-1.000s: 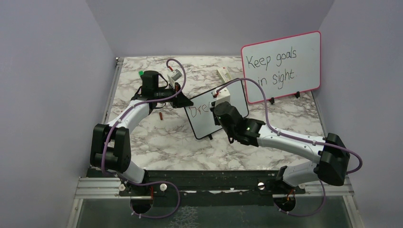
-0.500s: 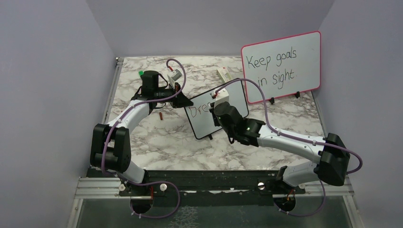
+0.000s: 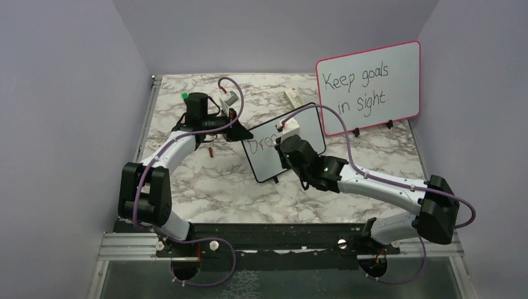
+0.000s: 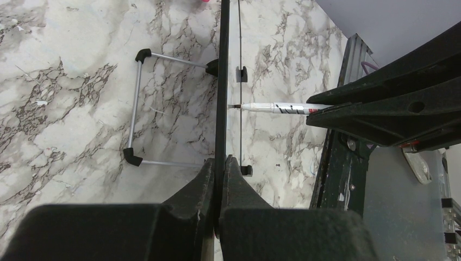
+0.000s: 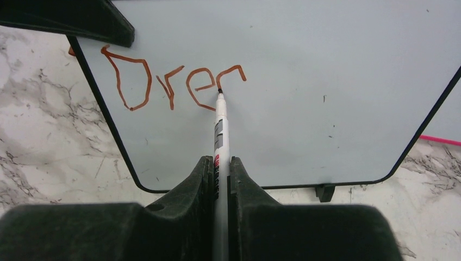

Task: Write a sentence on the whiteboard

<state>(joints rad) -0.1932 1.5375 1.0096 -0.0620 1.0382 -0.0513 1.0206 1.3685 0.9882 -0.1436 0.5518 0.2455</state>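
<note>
While marble table (image 3: 205, 180) sits between lilac walls (image 3: 62, 93) | left gripper (image 4: 220, 163) clamps whiteboard (image 5: 326, 81) | right gripper (image 5: 220, 163) clamps marker (image 5: 222, 119)

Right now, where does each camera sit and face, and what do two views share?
Top: above and behind, looking down on the table; left arm and right arm show.
Left wrist: looks along the left fingers, shut on the whiteboard edge.
Right wrist: looks along the right fingers, shut on the marker, at red letters.
Shared: both wrist views show the marker on the whiteboard.
</note>
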